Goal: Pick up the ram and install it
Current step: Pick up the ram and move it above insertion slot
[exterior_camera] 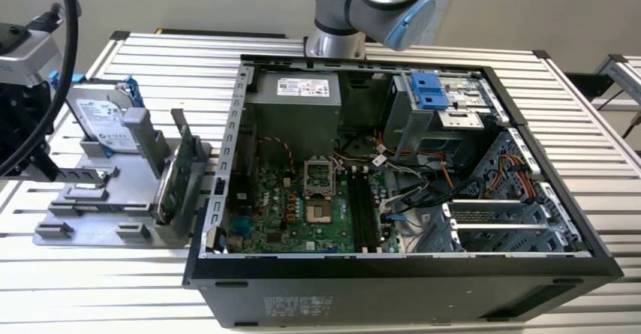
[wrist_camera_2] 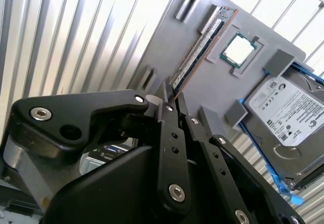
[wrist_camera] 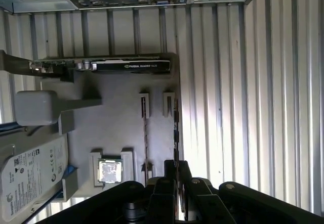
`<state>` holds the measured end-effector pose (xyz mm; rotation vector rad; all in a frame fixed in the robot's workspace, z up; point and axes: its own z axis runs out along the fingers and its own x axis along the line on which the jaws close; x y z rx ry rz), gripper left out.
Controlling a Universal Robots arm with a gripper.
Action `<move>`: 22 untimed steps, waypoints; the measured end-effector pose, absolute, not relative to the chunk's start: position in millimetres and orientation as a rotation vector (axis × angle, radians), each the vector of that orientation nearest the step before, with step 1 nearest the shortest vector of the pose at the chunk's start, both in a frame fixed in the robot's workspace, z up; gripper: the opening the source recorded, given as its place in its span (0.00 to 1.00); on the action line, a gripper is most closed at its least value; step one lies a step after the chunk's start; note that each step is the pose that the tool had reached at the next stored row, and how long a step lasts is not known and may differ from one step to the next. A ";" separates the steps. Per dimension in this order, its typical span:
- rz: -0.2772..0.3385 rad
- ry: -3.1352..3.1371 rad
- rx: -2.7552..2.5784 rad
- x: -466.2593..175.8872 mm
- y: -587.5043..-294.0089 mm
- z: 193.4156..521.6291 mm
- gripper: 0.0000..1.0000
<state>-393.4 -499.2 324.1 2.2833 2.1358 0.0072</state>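
While the ram [wrist_camera_2: 202, 48], a long, thin, dark green memory stick with black chips, is being held above the flat grey plastic holder tray [wrist_camera_2: 217, 90], the black two-fingered gripper [wrist_camera_2: 173, 95] is hanging over the stick's near end. In both wrist views the fingers [wrist_camera_2: 167, 128] are sitting narrow, one against each face of the thin board, so the hand is pinching the ram. The board is raised out of its slot in the tray.

Just beside the ram, a square silver processor chip [wrist_camera_2: 240, 49] is resting in its own pocket. Past the chip, a silver hard drive with blue rails [wrist_camera_2: 286, 115] is leaning at the tray's edge. In the exterior view a taller green expansion card [exterior_camera: 179, 165] is standing upright on the same tray. The tray is lying on the ribbed metal table [exterior_camera: 581, 109], to the exterior view's left of the open black computer case [exterior_camera: 401, 296]. The case is lying on its side with its green motherboard [exterior_camera: 290, 214] facing up, well apart from the ram.
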 end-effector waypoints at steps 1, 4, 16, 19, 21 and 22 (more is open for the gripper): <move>0.007 2.136 2.283 -393.4 -499.2 324.8 0.00; 0.007 2.136 2.283 -393.4 -499.2 327.2 0.00; 0.007 2.136 2.283 -393.4 -499.2 336.5 0.00; 0.007 2.136 2.283 -393.4 -499.2 338.7 0.00; 0.007 2.136 2.283 -393.4 -499.2 340.1 0.00; 0.007 2.136 2.283 -393.4 -499.1 340.9 0.00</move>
